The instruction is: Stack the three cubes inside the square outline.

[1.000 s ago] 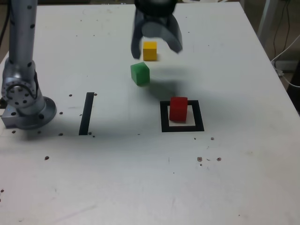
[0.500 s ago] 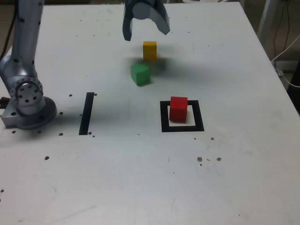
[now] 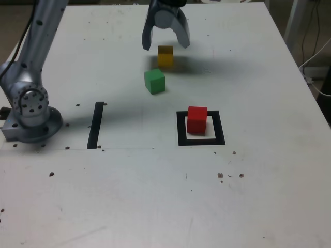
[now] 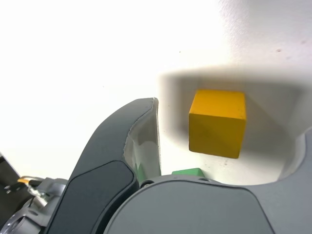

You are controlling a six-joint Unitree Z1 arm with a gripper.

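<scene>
In the exterior view, the whole layout shows: the red cube point(image 3: 197, 120) sits within the square black tape outline point(image 3: 219, 127), toward that frame's left side as this view has it, with part of the white centre visible beside it; the green cube point(image 3: 154, 81) rests on the white tabletop point(image 3: 258, 186) up and to the left of the outline, turned at an angle, and the yellow cube point(image 3: 165, 57) lies just beyond it, under the two-fingered gripper point(image 3: 166, 46), whose jaws stand wide apart with nothing between them touching either finger; the straight black tape strip point(image 3: 95, 125) and the round arm base point(image 3: 33, 126) at the exterior view's left appear here and nowhere else, while the cube's far faces are hidden; the wrist view drops the red cube and the outline altogether but brings the yellow cube close, showing its bright top and darker side faces, a soft shadow around it and bare surface between it and the spread fingers, with only a sliver of the green cube peeking past the gripper's grey body, and some metal fittings and a cable connector point(image 4: 23, 181) in a corner
</scene>
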